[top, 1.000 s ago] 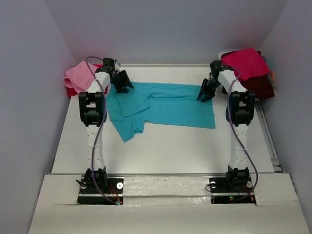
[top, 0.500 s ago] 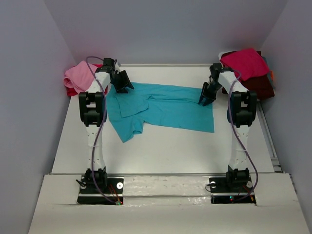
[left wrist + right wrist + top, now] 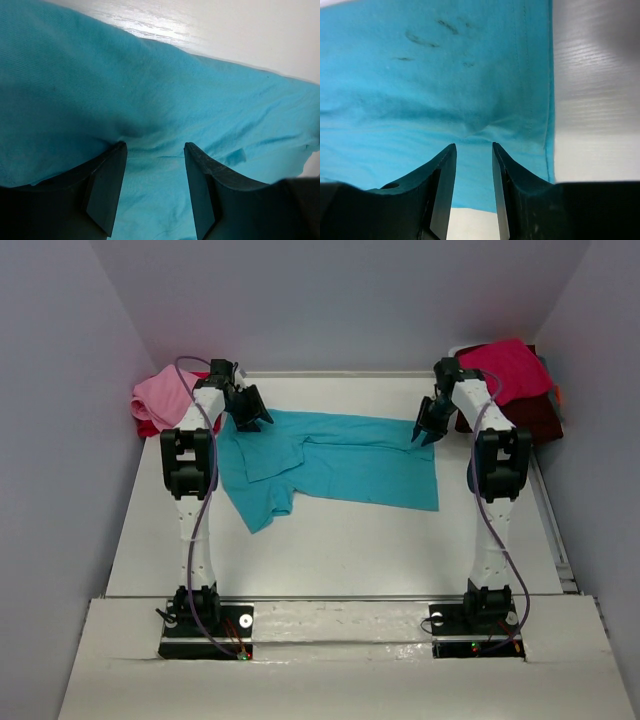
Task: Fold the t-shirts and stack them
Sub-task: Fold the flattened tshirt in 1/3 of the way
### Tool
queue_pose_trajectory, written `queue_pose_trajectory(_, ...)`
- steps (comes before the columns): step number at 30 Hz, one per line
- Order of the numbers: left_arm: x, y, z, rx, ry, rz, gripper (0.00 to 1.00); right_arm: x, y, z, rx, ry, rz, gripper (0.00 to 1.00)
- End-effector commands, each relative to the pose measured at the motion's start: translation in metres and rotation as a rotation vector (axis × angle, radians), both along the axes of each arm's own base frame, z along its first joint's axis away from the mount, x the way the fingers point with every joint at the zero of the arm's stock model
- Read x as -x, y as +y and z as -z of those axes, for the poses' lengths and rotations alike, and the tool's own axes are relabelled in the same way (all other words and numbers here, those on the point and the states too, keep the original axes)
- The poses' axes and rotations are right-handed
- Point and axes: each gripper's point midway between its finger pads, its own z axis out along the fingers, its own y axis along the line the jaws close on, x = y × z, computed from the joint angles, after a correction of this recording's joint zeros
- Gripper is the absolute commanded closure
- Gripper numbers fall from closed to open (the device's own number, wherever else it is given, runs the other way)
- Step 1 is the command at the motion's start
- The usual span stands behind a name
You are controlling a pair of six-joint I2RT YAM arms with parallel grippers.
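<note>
A turquoise t-shirt point(image 3: 340, 465) lies spread across the far half of the table, one sleeve pointing toward the near left. My left gripper point(image 3: 252, 412) stands over its far left corner. In the left wrist view that gripper point(image 3: 155, 146) is open, its tips resting on the turquoise cloth point(image 3: 150, 90), which puckers between them. At the shirt's far right corner my right gripper point(image 3: 424, 432) is open by a narrower gap point(image 3: 473, 145). Its tips press into the cloth point(image 3: 445, 75) close to the stitched hem point(image 3: 550, 100).
A pink shirt point(image 3: 160, 395) lies bunched on a red one point(image 3: 148, 426) at the far left wall. A crimson shirt point(image 3: 505, 368) sits on a dark maroon one point(image 3: 535, 420) at the far right. White table point(image 3: 330, 550) shows in front of the turquoise shirt.
My right gripper has shifted a little toward the far right, but the shirt's right end has not moved with it. The left gripper has stayed put.
</note>
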Motion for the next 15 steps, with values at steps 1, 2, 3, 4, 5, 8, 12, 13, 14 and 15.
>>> queue_pose_trajectory(1,0.001,0.014,-0.008,-0.051,-0.008,-0.006,0.37,-0.031,0.005,-0.044,-0.009,-0.162,0.028,0.59)
queue_pose_trajectory(2,0.001,0.014,-0.007,-0.051,-0.005,-0.006,0.37,-0.034,0.005,-0.043,-0.010,-0.163,0.030,0.59)
queue_pose_trajectory(3,0.002,0.013,-0.006,-0.048,0.000,-0.004,0.37,-0.037,0.005,-0.032,-0.009,-0.146,0.033,0.60)
queue_pose_trajectory(4,0.002,0.013,-0.003,-0.047,0.006,-0.004,0.37,-0.043,0.006,-0.034,-0.012,-0.157,0.039,0.59)
queue_pose_trajectory(5,0.003,0.013,-0.002,-0.046,0.011,-0.005,0.37,-0.045,0.006,-0.031,-0.012,-0.151,0.039,0.60)
queue_pose_trajectory(8,0.006,0.014,0.003,-0.050,0.024,-0.005,0.37,-0.047,0.007,-0.008,-0.012,-0.108,0.044,0.60)
queue_pose_trajectory(12,0.010,0.015,0.002,-0.059,0.029,-0.001,0.37,-0.045,0.008,0.015,-0.018,-0.065,0.041,0.60)
queue_pose_trajectory(13,0.011,0.015,0.004,-0.062,0.033,-0.001,0.37,-0.044,0.009,0.020,-0.020,-0.053,0.039,0.60)
queue_pose_trajectory(14,0.012,0.016,0.004,-0.064,0.032,-0.001,0.37,-0.044,0.009,0.024,-0.019,-0.045,0.039,0.60)
queue_pose_trajectory(15,0.012,0.017,0.005,-0.070,0.034,-0.003,0.37,-0.043,0.009,0.027,-0.018,-0.038,0.037,0.60)
